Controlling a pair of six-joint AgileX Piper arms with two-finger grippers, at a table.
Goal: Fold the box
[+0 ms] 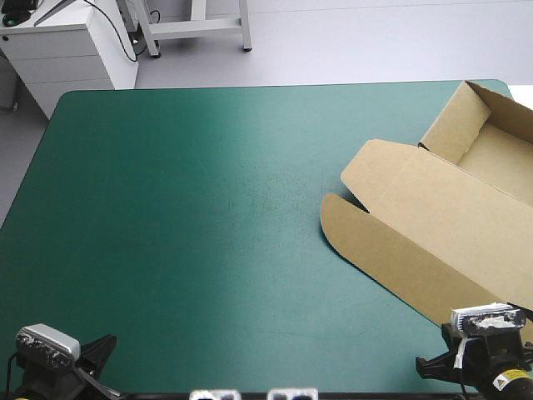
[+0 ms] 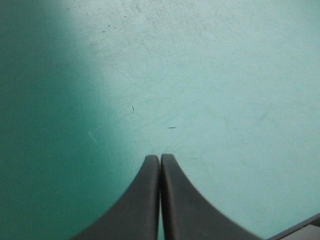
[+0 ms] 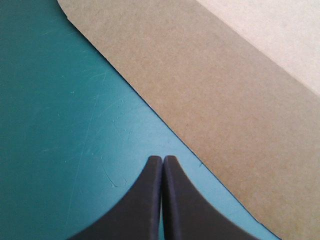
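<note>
While the box [image 1: 433, 217] lies ungripped, left fingers [image 2: 142, 205] and right fingers [image 3: 145, 205] are closed, empty. Its near edge is likely to be grasped next.

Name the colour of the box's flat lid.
Plain brown board, no print; the lid shows best in the high view.

The box [image 1: 433, 221] was plain brown board, matt and faintly fibrous, with clean-cut edges and a paler tone where light fell on it. The teal-green cover [image 1: 183, 233] looked smooth with a soft sheen, marked by fine scratches and scuffs. The fingers of the left pincer [image 2: 160, 159] and the right pincer [image 3: 163, 159] were black, smooth and matt, seemingly moulded plastic.
</note>
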